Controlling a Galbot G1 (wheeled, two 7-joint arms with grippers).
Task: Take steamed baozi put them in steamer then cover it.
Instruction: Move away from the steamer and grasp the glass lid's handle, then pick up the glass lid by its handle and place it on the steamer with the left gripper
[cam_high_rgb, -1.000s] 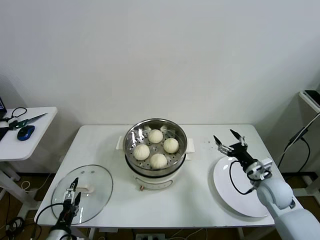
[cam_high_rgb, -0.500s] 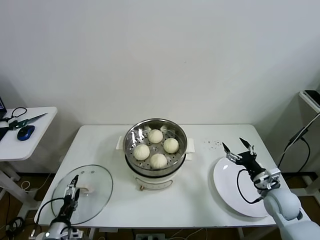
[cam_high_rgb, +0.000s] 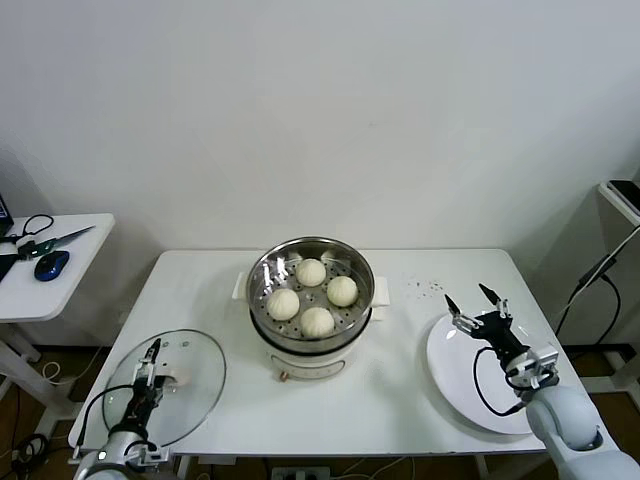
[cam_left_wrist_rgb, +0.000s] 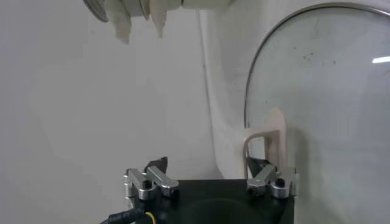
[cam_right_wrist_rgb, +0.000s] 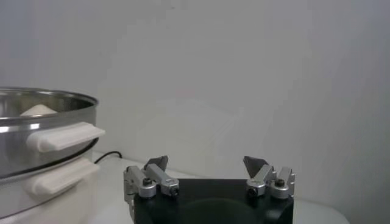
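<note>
Sitting in the steamer (cam_high_rgb: 311, 290) are all four baozi (cam_high_rgb: 311, 295), so only covering remains. Its cover (cam_high_rgb: 190, 385) lies on the counter (cam_high_rgb: 400, 390), the open left claw (cam_high_rgb: 148, 377) poised over its handle. Open and empty, the right claw (cam_high_rgb: 478, 309) hovers above a plate (cam_high_rgb: 455, 375).

Glass cover (cam_left_wrist_rgb: 323, 91) cut off by left wrist view's edge.
</note>
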